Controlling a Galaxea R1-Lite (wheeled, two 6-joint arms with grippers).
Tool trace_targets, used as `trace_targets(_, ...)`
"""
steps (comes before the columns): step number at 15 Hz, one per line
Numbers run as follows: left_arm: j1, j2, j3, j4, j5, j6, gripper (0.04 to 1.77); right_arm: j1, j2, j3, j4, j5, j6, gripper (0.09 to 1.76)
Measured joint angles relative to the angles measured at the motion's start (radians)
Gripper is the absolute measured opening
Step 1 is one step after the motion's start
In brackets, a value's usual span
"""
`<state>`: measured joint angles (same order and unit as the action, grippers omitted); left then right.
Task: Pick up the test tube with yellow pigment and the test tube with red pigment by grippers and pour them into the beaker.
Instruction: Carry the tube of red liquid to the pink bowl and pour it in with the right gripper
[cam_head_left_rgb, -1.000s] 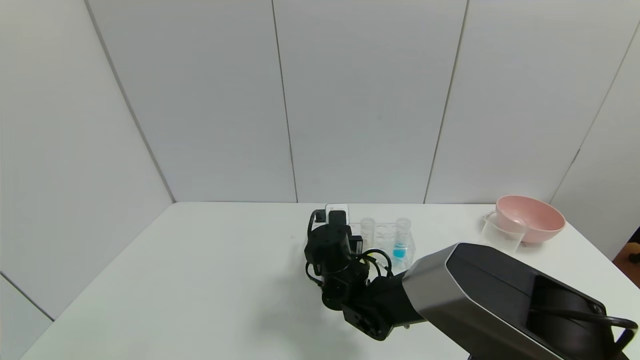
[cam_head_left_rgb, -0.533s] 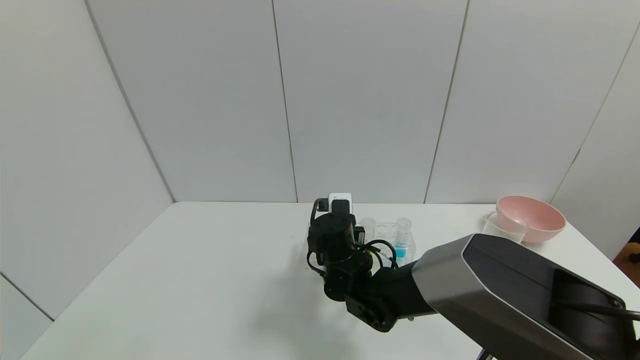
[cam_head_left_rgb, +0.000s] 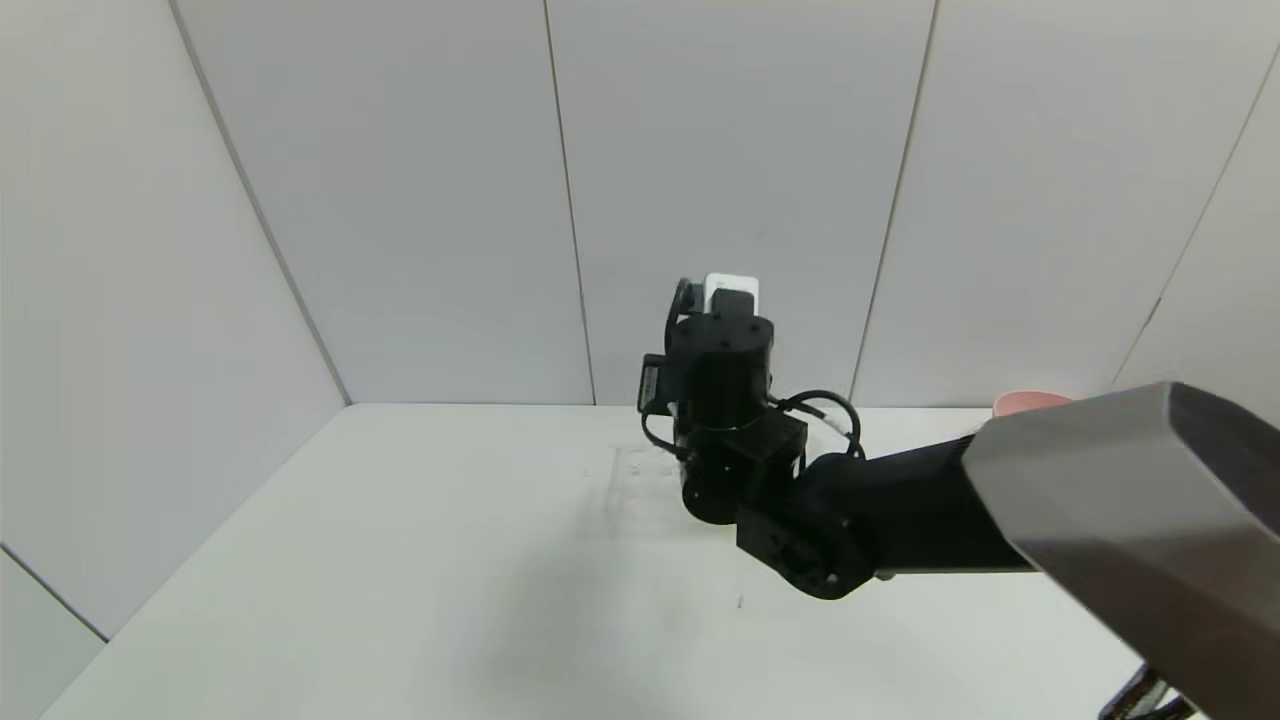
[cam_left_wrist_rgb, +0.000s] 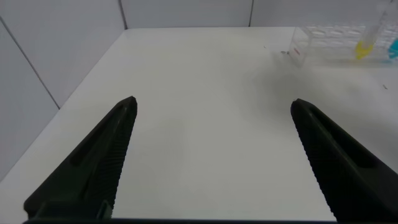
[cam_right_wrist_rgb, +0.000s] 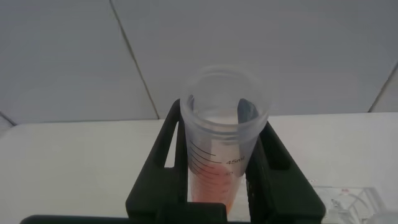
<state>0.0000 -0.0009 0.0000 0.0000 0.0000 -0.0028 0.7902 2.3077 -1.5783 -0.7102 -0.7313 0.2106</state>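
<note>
In the right wrist view my right gripper (cam_right_wrist_rgb: 222, 134) is shut on the test tube with red pigment (cam_right_wrist_rgb: 214, 180). The tube is clear, stands upright between the fingers (cam_right_wrist_rgb: 171, 143) and has orange-red liquid at its bottom. In the head view the right wrist (cam_head_left_rgb: 722, 370) is raised above the far middle of the table and hides its fingers and the tube. The test tube with yellow pigment (cam_left_wrist_rgb: 363, 48) stands in the clear rack (cam_left_wrist_rgb: 323, 45), seen in the left wrist view. My left gripper (cam_left_wrist_rgb: 214, 101) is open and empty over bare table, away from the rack. The beaker is hidden.
A tube with blue liquid (cam_left_wrist_rgb: 393, 46) stands in the rack beside the yellow one. A corner of the rack (cam_right_wrist_rgb: 351, 200) shows below the right gripper. Only the rim of the pink bowl (cam_head_left_rgb: 1030, 402) shows, behind the right arm (cam_head_left_rgb: 1100, 500). White wall panels close the table's far side.
My right arm has risen and shifted right, carrying the red-pigment tube up from the rack. The arm now hides the rack, the beaker and most of the pink bowl in the head view.
</note>
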Motion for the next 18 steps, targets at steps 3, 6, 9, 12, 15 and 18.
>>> trace_targets(3, 0.000, 0.000, 0.000, 0.000, 0.000, 0.000, 1.76, -0.050, -0.115, 0.074, -0.002, 0.009, -0.042, 0.58)
trace_targets(6, 0.000, 0.000, 0.000, 0.000, 0.000, 0.000, 1.76, -0.178, -0.261, 0.253, -0.017, 0.132, -0.107, 0.58)
trace_targets(9, 0.000, 0.000, 0.000, 0.000, 0.000, 0.000, 1.76, -0.387, -0.383, 0.412, -0.044, 0.315, -0.133, 0.58)
trace_targets(12, 0.000, 0.000, 0.000, 0.000, 0.000, 0.000, 1.76, -0.638, -0.451, 0.531, -0.121, 0.598, -0.183, 0.58)
trace_targets(15, 0.000, 0.000, 0.000, 0.000, 0.000, 0.000, 1.76, -0.873, -0.449, 0.571, -0.206, 0.937, -0.294, 0.58)
trace_targets(18, 0.000, 0.000, 0.000, 0.000, 0.000, 0.000, 1.76, -1.023, -0.377, 0.499, -0.231, 1.134, -0.419, 0.58)
